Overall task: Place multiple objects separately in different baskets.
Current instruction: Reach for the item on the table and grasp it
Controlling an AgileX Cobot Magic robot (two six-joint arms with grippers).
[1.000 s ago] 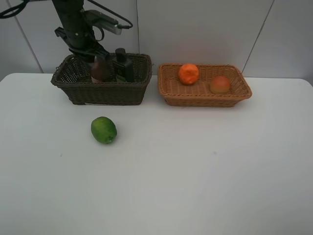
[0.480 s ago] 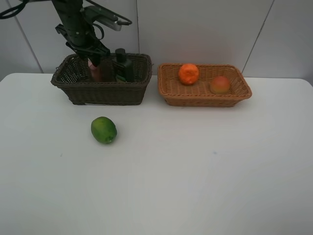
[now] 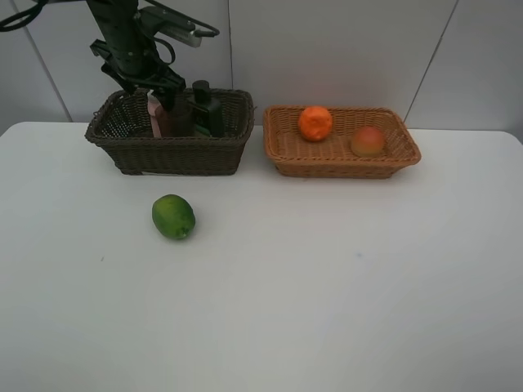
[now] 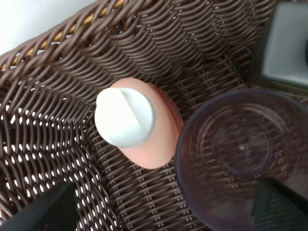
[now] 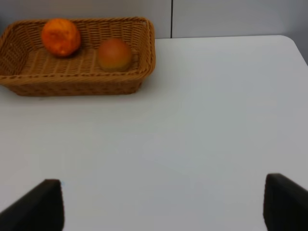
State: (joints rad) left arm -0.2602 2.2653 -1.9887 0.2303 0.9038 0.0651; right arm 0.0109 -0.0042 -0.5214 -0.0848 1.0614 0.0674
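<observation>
the left gripper [image 4: 163, 211] hangs over the dark brown basket [image 3: 172, 151] with its jaws spread wide and holding nothing; in the left wrist view only the two dark fingertips [image 4: 45, 209] show at the edges. between and just ahead of these jaws stands the pink white-capped bottle [image 4: 139, 122], upright, touching the translucent purple cup [image 4: 240, 159] beside it. the dark green bottle [image 4: 286, 45] is on the far side of the cup, seen only partly. the high view shows the same basket from the side, and the pink bottle [image 3: 154, 116] is mostly visible above the rim, only partly covered by the gripper

the right gripper [image 5: 163, 207] is not visible in the high view; its own wrist view shows jaws wide apart over the white table [image 5: 207, 120], empty. well ahead of these jaws is the light orange-tan basket [image 5: 72, 79] with the orange [image 5: 60, 36] and the red-orange peach-like fruit [image 5: 114, 54] inside, apart from each other

the green round fruit [image 3: 173, 216] lies on the table in front of the dark basket, seen only from above
</observation>
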